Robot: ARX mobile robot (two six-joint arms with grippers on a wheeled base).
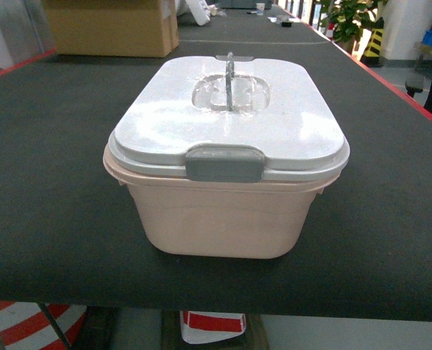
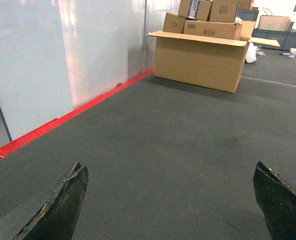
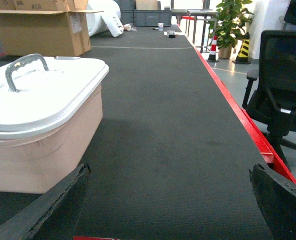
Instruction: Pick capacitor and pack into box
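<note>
We see the box (image 1: 226, 211) at the frame centre on the table (image 1: 48, 182), lid (image 1: 230, 120) on it, cardboard carton (image 1: 110, 28) behind at upper left, plant (image 1: 347, 18) at upper right.

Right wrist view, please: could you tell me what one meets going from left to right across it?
Box with its white lid → bare dark table mat → red table edge → black office chair.

surface: dark table (image 1: 48, 182) | on it: box (image 1: 226, 211), cardboard carton (image 1: 114, 29)
</note>
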